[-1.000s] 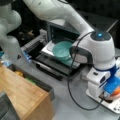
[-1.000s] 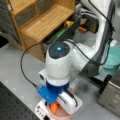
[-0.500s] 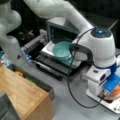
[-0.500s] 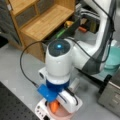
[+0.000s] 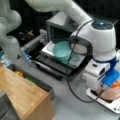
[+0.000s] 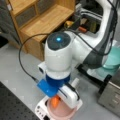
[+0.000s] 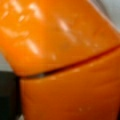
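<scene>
My gripper (image 6: pixel 56 103) hangs low over a pink bowl (image 6: pixel 61 112) that rests on a white base (image 6: pixel 41 110) at a front view's bottom. It is shut on an orange carrot-like object (image 6: pixel 55 101), whose tip points down into the bowl. From the opposite side the gripper (image 5: pixel 110 88) is mostly hidden behind the white hand, with the orange object (image 5: pixel 115 84) showing beside the blue mount above the pink bowl (image 5: pixel 110 94). The orange object (image 7: pixel 62 50) fills the wrist view.
A teal bowl (image 5: pixel 62 50) sits on the open door of a dark toaster oven (image 5: pixel 58 27); the bowl (image 6: pixel 112 60) also shows at a front view's right. A wooden shelf unit (image 6: pixel 45 22) stands behind, its top (image 5: pixel 22 95) near. A black cable (image 5: pixel 71 87) loops over the table.
</scene>
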### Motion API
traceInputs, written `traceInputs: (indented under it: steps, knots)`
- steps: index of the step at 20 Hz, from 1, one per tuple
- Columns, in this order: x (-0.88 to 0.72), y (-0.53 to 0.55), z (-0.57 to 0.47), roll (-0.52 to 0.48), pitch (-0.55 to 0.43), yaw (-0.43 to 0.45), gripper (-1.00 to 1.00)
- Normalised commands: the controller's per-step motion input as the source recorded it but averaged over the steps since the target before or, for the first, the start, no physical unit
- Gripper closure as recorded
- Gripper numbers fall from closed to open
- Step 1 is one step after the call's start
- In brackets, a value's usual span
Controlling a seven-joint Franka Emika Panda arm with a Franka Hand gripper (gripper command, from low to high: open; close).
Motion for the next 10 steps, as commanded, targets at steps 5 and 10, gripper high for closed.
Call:
traceInputs:
  steps: [5, 10]
  knots:
    - [-0.1, -0.12, 0.11, -0.091, 0.032, -0.028, 1.0]
    - [-0.14, -0.12, 0.12, -0.101, 0.058, -0.054, 1.0]
